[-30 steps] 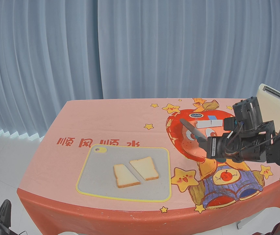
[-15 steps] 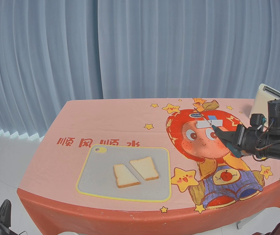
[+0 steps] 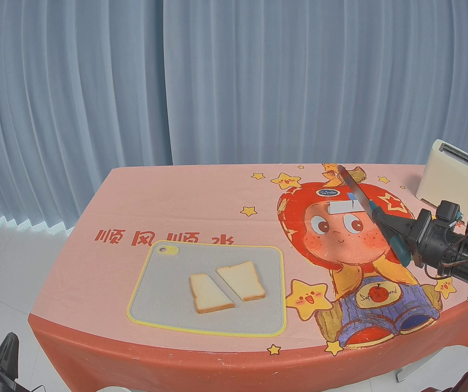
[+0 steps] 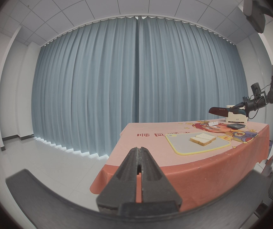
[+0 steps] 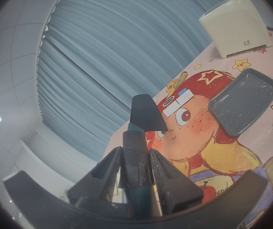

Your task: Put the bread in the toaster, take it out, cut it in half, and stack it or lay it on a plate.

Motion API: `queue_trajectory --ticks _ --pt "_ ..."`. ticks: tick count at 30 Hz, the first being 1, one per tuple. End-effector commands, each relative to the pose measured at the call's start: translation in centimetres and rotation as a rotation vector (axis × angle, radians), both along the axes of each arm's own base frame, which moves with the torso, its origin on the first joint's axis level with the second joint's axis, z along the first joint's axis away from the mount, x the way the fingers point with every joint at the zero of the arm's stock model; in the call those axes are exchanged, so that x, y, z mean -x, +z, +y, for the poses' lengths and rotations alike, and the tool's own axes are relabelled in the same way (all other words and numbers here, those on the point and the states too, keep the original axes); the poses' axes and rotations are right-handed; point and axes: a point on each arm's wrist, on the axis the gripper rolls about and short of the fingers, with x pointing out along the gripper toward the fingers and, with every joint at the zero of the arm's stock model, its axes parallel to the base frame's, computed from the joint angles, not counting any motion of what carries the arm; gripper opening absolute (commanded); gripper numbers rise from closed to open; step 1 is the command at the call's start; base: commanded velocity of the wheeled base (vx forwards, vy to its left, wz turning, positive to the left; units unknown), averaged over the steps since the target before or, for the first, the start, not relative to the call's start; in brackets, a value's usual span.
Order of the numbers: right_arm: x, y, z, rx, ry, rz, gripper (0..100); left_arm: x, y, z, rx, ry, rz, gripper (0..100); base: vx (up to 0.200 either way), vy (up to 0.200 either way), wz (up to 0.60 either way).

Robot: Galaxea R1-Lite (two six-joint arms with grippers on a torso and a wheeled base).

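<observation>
Right tool (image 3: 394,232) clamped on knife (image 3: 359,194) handle, blade raised clear of desk (image 3: 190,208). Judged: cutting finished, knife kept away from food.
Bread on cutting board (image 3: 157,295): one half (image 3: 209,294), other half (image 3: 241,280), narrow gap between.
Toaster (image 3: 452,175) at desk's far right corner.
Right wrist view adds dark tray (image 5: 243,100) near toaster, probable plate.
Left wrist view adds left tool (image 4: 138,175): pressed together, empty, low off desk edge.

Left gripper (image 4: 138,175): fingers pressed together, nothing held, low, off the left end of the table (image 4: 181,172). Cutting board (image 4: 182,145) near the table's front edge, two bread halves (image 4: 202,138) side by side on it. Farther right, right gripper (image 4: 245,105) clasps knife (image 4: 220,111) in the air before toaster (image 4: 236,117); dark tray (image 4: 236,126) beside the toaster.
</observation>
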Motion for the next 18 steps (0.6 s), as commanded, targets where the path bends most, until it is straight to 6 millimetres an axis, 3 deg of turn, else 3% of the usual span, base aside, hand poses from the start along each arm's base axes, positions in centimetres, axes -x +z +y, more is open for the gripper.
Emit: queue_trajectory --ticks 1,18 --pt "0.3 -1.4 -0.5 -0.019 -0.023 0.037 0 0.0 -0.5 0.0 0.001 0.001 0.006 0 0.0 0.0 0.0" --pt "-0.8 -2.5 -0.8 -0.074 -0.051 0.1 0 0.0 -0.5 0.0 0.001 0.001 0.006 0 0.0 0.0 0.0"
